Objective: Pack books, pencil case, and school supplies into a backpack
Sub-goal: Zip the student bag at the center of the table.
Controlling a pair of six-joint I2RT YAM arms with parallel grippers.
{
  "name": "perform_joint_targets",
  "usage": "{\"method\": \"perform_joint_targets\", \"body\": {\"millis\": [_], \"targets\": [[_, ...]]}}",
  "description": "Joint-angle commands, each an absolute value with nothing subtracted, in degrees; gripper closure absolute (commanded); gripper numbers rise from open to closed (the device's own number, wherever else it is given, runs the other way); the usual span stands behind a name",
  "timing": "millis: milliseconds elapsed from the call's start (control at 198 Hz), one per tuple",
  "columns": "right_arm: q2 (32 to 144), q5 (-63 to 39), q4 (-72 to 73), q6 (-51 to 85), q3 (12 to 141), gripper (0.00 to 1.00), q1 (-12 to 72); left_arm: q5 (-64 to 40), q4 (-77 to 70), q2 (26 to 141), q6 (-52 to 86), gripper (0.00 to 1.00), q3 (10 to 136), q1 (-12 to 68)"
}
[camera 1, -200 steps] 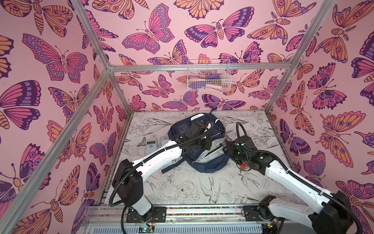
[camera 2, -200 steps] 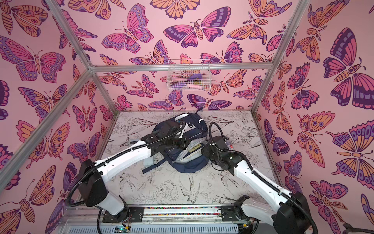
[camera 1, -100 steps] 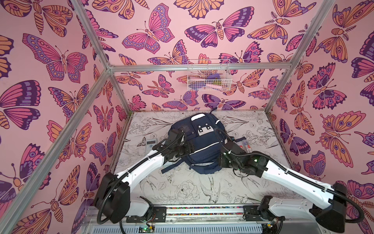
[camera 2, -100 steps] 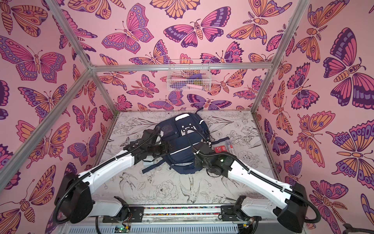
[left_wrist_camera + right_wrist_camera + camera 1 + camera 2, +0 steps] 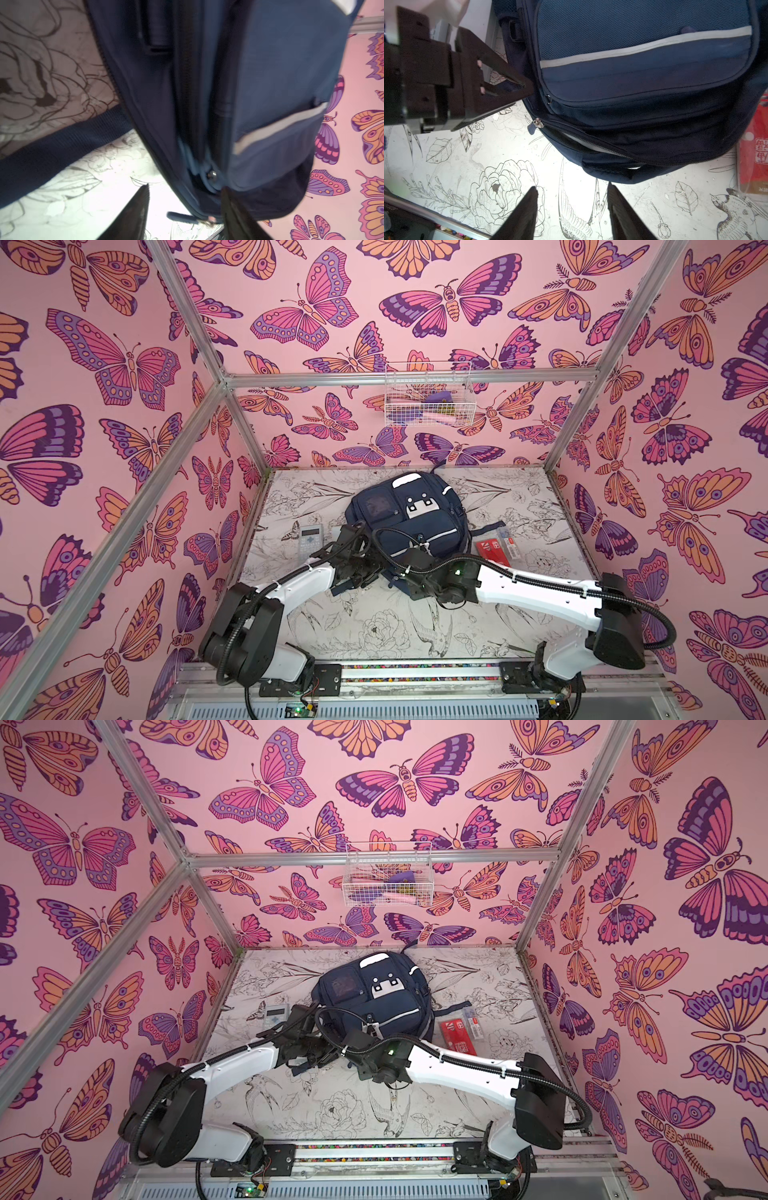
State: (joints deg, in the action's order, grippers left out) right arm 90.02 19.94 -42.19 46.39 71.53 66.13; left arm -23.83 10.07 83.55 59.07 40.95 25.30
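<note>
White tabletop printed with black line-drawn flowers and birds, pink butterfly walls around it. Large navy-blue fabric backpack with white reflective stripes lies flat, front up, mid-table toward the far wall, in both top views. Its white patch with dark dots faces up. A dark strap trails from it onto the table.

White left arm reaches to the pack's near-left corner. White right arm reaches to its near edge. The two wrists sit close together.

White wire basket hangs on the far wall, contents unclear.

Left gripper: jaws apart, nothing clamped, one finger against the pack's lower edge, table showing between them. Right gripper: jaws apart and empty, over the table just short of the pack's near edge.

Flat red packet with white print lies on the table just right of the pack. Pale blue-grey pocket calculator lies on the table left of the pack, near the left wrist. Small clear plastic case touches the red packet's far side.

Main zip partly undone at the near edge, something pale inside, can't tell what. Metal zip pull hangs at its end.
</note>
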Motion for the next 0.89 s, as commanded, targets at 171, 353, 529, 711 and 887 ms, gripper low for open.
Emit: {"method": "perform_joint_targets", "body": {"millis": [171,353,529,711,887], "targets": [[94.67,18.29,-40.78,46.32,74.02,0.52,66.88,-29.3,3.41,86.11,62.14,0.74,38.4,24.26],[98.17,16.73,-40.31,46.96,76.51,0.59,67.03,-32.88,-2.22,86.74,64.56,0.94,37.95,24.35],[102.05,17.55,-42.63,49.04,80.88,0.71,66.88,-36.14,-12.06,85.94,70.23,1.0,36.74,24.69],[106.7,20.92,-49.43,51.24,87.28,0.62,66.8,-36.39,-17.13,83.59,72.69,1.0,37.35,26.33],[110.0,25.72,-55.91,54.46,91.87,0.68,66.21,-36.81,-25.04,84.73,76.83,1.0,36.18,28.66]]}}
